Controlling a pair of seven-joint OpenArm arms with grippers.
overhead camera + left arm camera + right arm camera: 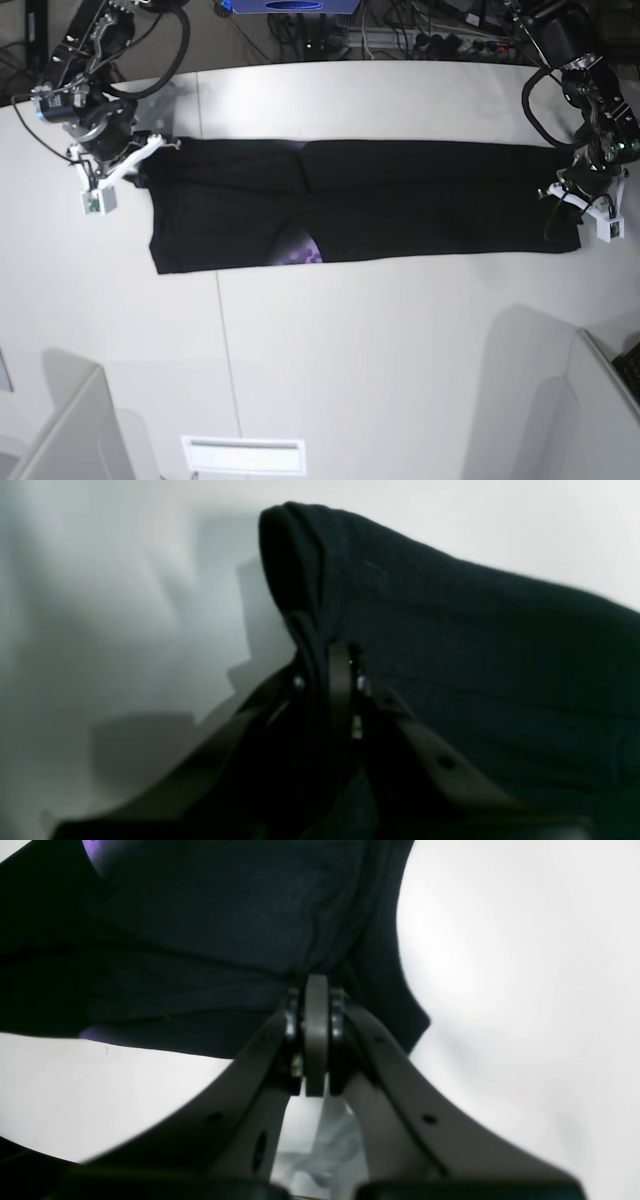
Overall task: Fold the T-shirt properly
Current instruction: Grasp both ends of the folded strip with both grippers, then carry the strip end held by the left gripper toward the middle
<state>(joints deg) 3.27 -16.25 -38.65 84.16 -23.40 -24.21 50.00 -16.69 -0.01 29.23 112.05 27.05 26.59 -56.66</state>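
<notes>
White table [350, 330], T-shirt [400, 200] seemingly folded lengthwise

One T-shirt [400, 200] lies stretched across the one white surface [350, 350]. Two arms reach it, one at each end of the T-shirt, each with one end effector: the left end effector [345, 650] at one end, the right end effector [316, 985] at the other. One patch of purple print [300, 252] shows at the T-shirt's near edge.
</notes>
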